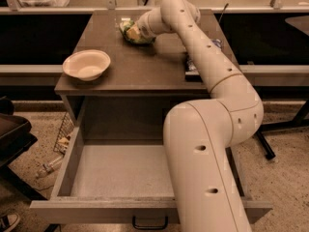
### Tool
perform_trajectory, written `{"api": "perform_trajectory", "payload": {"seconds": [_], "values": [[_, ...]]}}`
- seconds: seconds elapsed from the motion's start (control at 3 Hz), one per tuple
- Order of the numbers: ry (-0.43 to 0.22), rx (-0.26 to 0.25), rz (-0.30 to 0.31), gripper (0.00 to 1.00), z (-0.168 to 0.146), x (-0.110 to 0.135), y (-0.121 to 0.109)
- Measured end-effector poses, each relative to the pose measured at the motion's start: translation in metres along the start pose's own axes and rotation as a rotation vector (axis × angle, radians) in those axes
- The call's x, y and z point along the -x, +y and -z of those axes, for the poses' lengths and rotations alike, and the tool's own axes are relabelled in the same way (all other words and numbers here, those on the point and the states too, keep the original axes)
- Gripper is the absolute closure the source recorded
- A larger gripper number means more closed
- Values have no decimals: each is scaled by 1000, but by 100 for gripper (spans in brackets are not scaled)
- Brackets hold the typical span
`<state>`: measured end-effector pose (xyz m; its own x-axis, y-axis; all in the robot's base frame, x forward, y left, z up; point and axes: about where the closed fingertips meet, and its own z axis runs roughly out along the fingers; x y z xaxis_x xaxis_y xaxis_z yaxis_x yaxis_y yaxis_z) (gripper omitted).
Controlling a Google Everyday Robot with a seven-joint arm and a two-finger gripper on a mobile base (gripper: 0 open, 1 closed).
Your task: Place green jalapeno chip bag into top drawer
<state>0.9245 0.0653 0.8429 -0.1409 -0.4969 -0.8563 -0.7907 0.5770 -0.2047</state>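
Note:
The green jalapeno chip bag (128, 33) is small and crumpled and lies on the far middle of the brown tabletop (140, 66). My gripper (134, 32) is at the bag's right side, right against it, and my arm reaches over the table from the lower right. The top drawer (120, 173) is pulled wide open below the tabletop. Its flat bottom is bare, and its dark handle (149, 222) shows on the front. My arm covers the drawer's right part.
A white bowl (86, 64) stands on the table's left side. A flat blue-and-white bag (192, 64) lies at the table's right edge, partly behind my arm. A black chair (12, 134) is at the left, with a bottle (48, 167) on the floor.

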Motion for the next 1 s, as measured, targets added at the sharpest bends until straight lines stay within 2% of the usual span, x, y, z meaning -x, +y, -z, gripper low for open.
{"api": "perform_trajectory", "payload": {"seconds": [0.67, 1.0], "values": [[0, 0, 0, 100, 0, 0, 0], [-42, -81, 21, 100, 58, 33, -28]]}}
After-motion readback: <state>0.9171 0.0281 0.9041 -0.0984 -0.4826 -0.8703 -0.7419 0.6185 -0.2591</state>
